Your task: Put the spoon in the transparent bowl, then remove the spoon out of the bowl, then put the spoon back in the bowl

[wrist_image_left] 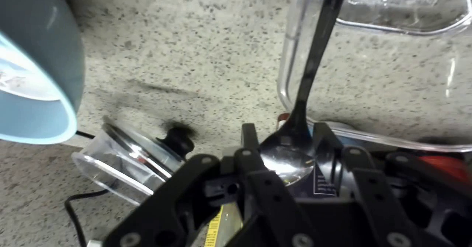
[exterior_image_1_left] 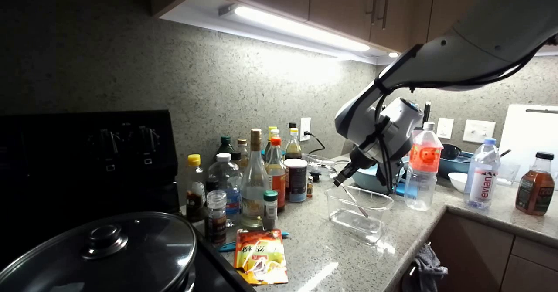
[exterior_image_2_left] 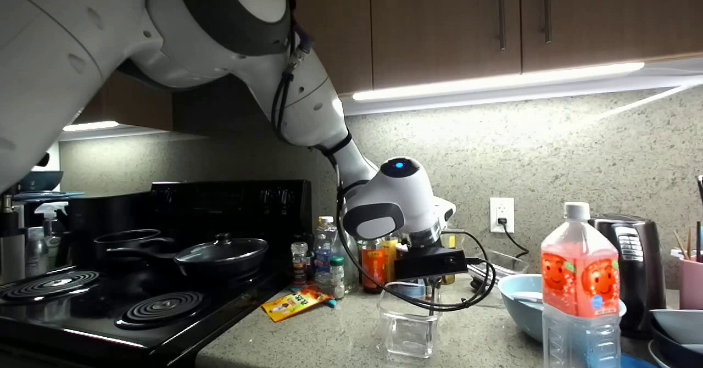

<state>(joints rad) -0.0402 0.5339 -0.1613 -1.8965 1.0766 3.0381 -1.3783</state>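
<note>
Quite near transparent bowl [exterior_image_2_left: 409,339]: blue bowl [exterior_image_2_left: 522,306].

In an exterior view, lidded pan [exterior_image_1_left: 117,266] at eight o'clock, colourful packet [exterior_image_1_left: 261,257] at six, Evian bottle [exterior_image_1_left: 481,179] at three.

Blk on gripper [wrist_image_left: 287,138]; silv./dk gry on spoon [wrist_image_left: 313,66]; colourless on transp. bowl [exterior_image_1_left: 355,222]; lt blue on opaque bowl [exterior_image_2_left: 522,313]; red w/ smiley faces on btl label [exterior_image_2_left: 579,283]; gry w/ dk flecks on ctr [exterior_image_2_left: 307,338].
</note>
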